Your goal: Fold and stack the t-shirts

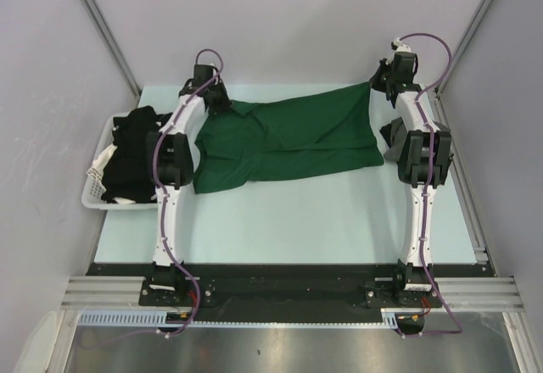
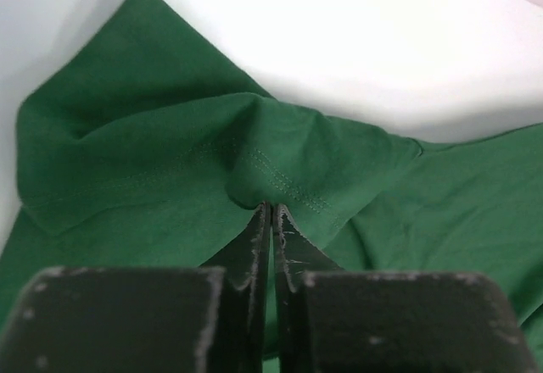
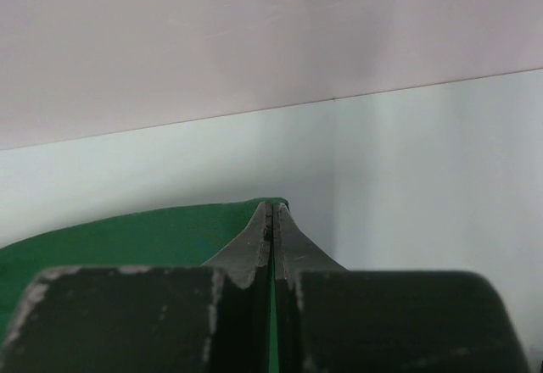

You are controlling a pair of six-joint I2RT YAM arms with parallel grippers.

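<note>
A dark green t-shirt [image 1: 288,140] lies spread across the back of the table, stretched between both arms. At the shirt's left end my left gripper [image 1: 219,100] is shut on a bunched fold of it [image 2: 153,161], and the cloth is pinched at the tips [image 2: 271,208]. My right gripper [image 1: 379,80] is shut on the far right corner of the shirt [image 3: 127,237], with a green sliver showing between the jaws [image 3: 272,208]. Black t-shirts [image 1: 131,148] are heaped in the basket on the left. A dark folded garment [image 1: 393,136] lies beside the right arm, partly hidden by it.
The white slatted basket [image 1: 95,188] sits at the table's left edge. Pale walls close in the back and both sides. The light table top [image 1: 288,220] stretches in front of the green shirt towards the arm bases.
</note>
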